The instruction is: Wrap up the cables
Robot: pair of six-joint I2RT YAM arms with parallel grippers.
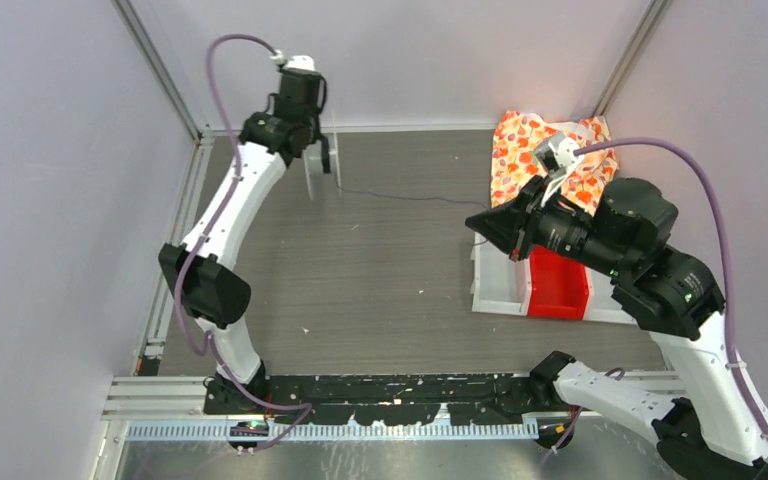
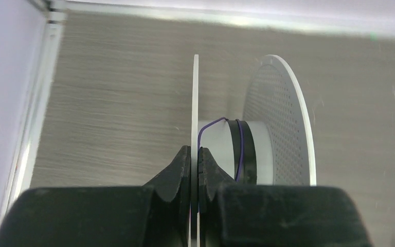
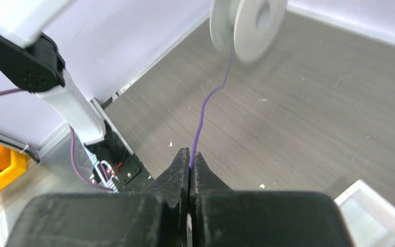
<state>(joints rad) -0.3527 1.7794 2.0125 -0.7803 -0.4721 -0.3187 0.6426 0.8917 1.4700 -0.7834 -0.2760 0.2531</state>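
Note:
A white spool hangs in the air over the far left of the table, with my left gripper shut on its near flange. A few turns of the thin purple cable lie round the hub. In the top view the spool hangs under the left gripper, and the cable runs from it over the table to my right gripper. The right wrist view shows the right gripper shut on the cable, which rises toward the spool.
A floral cloth lies at the back right. A red bin sits between white bins under my right arm. Walls close in the table on the left, back and right.

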